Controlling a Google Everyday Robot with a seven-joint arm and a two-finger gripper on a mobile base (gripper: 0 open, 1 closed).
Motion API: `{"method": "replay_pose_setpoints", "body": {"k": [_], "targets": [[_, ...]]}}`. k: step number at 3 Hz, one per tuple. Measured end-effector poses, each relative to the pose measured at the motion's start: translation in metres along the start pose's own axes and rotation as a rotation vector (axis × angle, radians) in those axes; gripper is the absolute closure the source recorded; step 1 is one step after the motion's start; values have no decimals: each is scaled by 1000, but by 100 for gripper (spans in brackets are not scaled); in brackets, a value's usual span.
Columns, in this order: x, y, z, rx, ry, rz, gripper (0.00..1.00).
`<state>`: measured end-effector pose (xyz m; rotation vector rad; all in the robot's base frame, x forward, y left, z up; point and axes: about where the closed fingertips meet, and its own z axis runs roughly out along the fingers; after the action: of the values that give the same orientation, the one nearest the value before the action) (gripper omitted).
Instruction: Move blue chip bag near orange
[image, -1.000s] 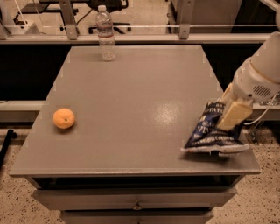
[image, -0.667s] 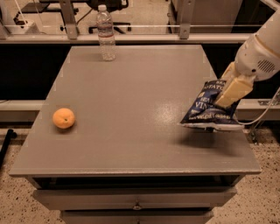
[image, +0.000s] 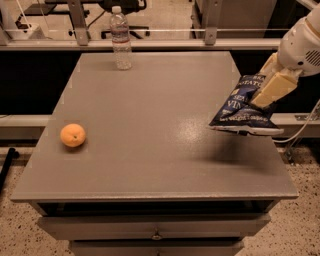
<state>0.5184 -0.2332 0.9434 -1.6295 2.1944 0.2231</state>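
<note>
The white rounded arm (image: 300, 46) ends in cream blocky fingers (image: 273, 89), upper right.

Lab or office — grey drawer bench (image: 150, 165) (speckled floor (image: 300, 235)).

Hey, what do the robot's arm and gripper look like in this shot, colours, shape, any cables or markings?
The arm is a smooth, rounded white shell with no visible markings. The gripper, at the right above the table, has flat, blocky cream fingers. A thin pale cable hangs nearby; whether it is the arm's is unclear.
</note>
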Motion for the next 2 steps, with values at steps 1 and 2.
{"method": "replay_pose_setpoints", "body": {"k": [1,2], "targets": [[-18,2,13,27,-43,-19,100],[-62,0,43,35,-133,-56,100]]}}
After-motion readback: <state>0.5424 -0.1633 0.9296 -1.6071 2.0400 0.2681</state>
